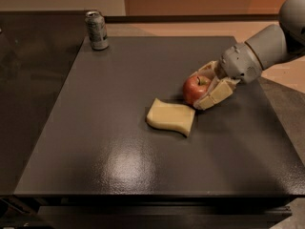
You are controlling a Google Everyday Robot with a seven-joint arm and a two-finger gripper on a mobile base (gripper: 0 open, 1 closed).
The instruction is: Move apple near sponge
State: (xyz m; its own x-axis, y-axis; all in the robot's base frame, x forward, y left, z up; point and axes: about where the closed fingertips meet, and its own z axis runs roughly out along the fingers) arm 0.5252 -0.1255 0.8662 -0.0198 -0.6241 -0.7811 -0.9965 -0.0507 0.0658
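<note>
- The end effector (197,91) comes in from the right of the view on a grey arm. Its two beige fingers (215,94) are opening around the apple (194,87), one on each side.
- The apple sits between the fingertips, stem upward, low over the dark tabletop (119,166). I cannot tell whether it rests on the surface or hangs just above it.
- The sponge (170,116) lies just ahead of and below the fingertips in the view, on the side away from the arm. Its nearest corner is just beside the apple; I cannot tell whether the two touch.
- The sponge's long axis runs roughly across the view and lies at a clear angle to the line of the fingers, so its near corner faces the end effector.
- A drinks can (97,30) stands well apart from the end effector, at the far corner beyond the sponge, clear of any move here.
- Judgement: the apple already looks near the sponge, so what remains is likely to finish releasing it. The risk is that spreading the fingers nudges the apple into rolling, or that the lower finger brushes the sponge's corner.
</note>
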